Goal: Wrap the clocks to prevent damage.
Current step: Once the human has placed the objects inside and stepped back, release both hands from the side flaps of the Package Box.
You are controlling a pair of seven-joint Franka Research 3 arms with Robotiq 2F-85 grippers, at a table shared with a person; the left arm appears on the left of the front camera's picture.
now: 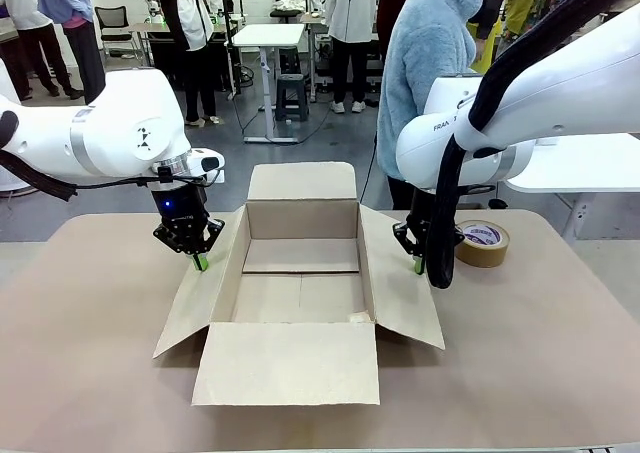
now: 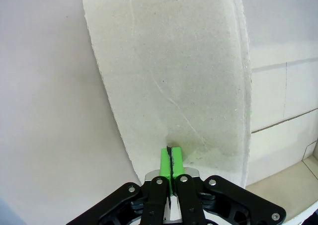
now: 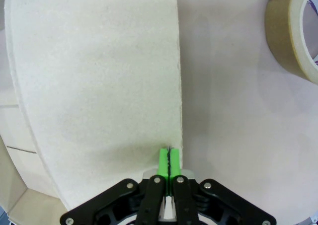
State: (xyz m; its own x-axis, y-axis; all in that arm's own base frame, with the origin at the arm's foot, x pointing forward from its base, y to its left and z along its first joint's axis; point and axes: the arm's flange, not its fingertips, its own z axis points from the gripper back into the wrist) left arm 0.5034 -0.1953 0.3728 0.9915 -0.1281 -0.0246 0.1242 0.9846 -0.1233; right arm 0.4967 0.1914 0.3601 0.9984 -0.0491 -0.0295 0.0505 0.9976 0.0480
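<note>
- The cardboard box (image 1: 288,365) is sitting open in the middle of the table (image 1: 90,363), brown and matte, with all four flaps splaying outward and its bare floor showing a centre seam.
- The left gripper (image 1: 199,260) is pointing down at the outer part of the left flap (image 1: 200,298). In the left wrist view its green pads (image 2: 165,161) are pressing flat against each other, with the tips touching the flap's fibrous, faintly scratched face (image 2: 174,76).
- The right gripper (image 1: 418,265) is standing the same way at the outer edge of the right flap (image 1: 400,293). Its jaws are closed pad to pad (image 3: 170,160), with the tips meeting the grainy cardboard just inside the flap's cut edge (image 3: 99,76).
- A roll of brown tape (image 1: 482,243) is lying flat on the table's far right, near the right gripper, with its white core showing purple print (image 3: 293,41).
- The table is looking smooth and pale brownish pink, with rounded corners.
- A person in a fuzzy light-blue top (image 1: 430,63) is standing at the far side, behind the right arm.
- Beyond, the room is showing a grey floor, a white desk (image 1: 268,35), a dark stool (image 1: 291,95) and other people standing.
</note>
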